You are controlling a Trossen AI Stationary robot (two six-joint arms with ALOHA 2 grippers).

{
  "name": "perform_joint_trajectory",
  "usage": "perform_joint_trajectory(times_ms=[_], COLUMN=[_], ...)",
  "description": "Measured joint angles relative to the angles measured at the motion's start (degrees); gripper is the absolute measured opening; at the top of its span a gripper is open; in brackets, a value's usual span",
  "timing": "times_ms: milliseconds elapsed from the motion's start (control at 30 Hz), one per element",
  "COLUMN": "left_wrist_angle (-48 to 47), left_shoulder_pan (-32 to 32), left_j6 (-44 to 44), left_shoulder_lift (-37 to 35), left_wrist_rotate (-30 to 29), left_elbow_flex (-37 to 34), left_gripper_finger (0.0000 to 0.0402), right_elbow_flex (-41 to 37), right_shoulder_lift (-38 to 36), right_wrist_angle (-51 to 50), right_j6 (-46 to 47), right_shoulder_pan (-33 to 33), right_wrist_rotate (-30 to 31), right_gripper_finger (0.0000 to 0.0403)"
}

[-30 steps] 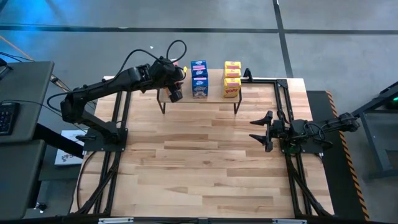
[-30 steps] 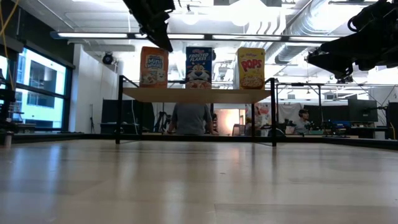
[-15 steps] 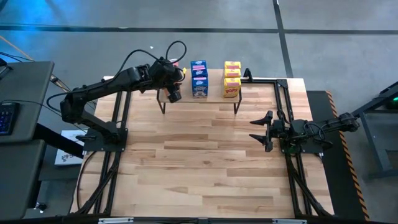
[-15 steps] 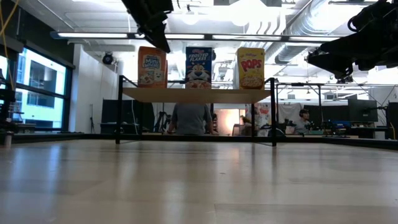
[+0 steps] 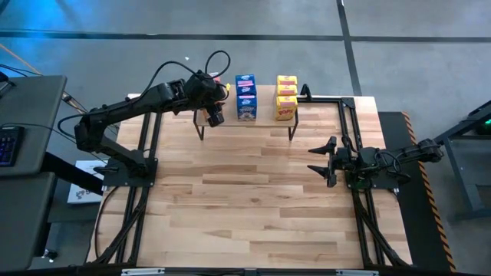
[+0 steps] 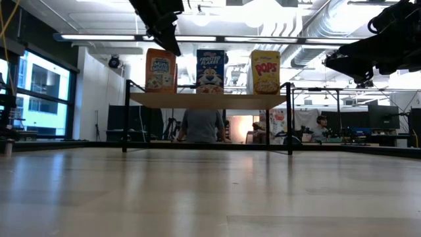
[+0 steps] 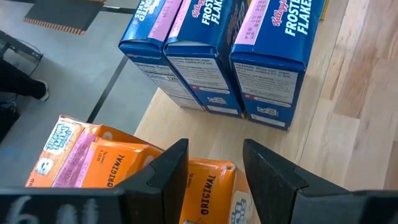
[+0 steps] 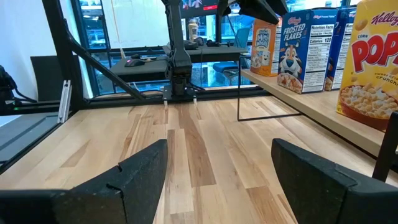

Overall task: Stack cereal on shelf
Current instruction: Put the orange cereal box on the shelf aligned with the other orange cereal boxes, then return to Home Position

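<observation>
The shelf (image 6: 207,100) stands at the table's far edge and carries three rows of upright cereal boxes, each resting on its base: orange (image 6: 161,70), blue (image 6: 210,70) (image 5: 245,97) and yellow (image 6: 265,72) (image 5: 286,97). My left gripper (image 5: 215,116) (image 7: 214,171) hangs over the shelf's left end, open. Its fingers stand on either side of the front orange box's top (image 7: 210,186) with a sliver of gap. A second orange box (image 7: 93,162) stands behind it, and the blue boxes (image 7: 217,56) stand beside it. My right gripper (image 5: 321,161) (image 8: 217,186) waits open above the table's right side.
The black legs of the shelf (image 5: 201,132) stand on the wooden tabletop (image 5: 245,199). Black arm frames run along the table's left and right edges. People and desks show in the room behind the shelf (image 6: 200,125).
The front orange box has shifted slightly toward the shelf's left end and has stood still since. Neither arm has visibly moved.
</observation>
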Motion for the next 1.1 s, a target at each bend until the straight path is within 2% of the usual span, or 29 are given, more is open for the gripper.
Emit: perform_joint_trajectory(times_ms=[600, 833, 1100], left_wrist_angle=[-0.5, -1.0, -3.3], left_shoulder_pan=[-1.9, -6.2, -13.0], left_j6=[0.0, -1.3, -3.0], left_shoulder_lift=[-3.3, -4.5, -9.3], left_wrist_rotate=[-0.7, -0.3, 0.4], left_elbow_flex=[-0.1, -0.1, -0.1], left_gripper_finger=[0.0145, 0.0145, 0.0145], right_elbow_flex=[0.0, 0.0, 0.0], right_shoulder_lift=[0.0, 0.0, 0.0], right_wrist_angle=[0.0, 0.0, 0.0], right_j6=[0.0, 0.0, 0.0], right_shoulder_pan=[0.0, 0.0, 0.0], right_wrist_rotate=[-0.2, -0.2, -0.2], right_gripper_finger=[0.0279, 0.0279, 0.0279])
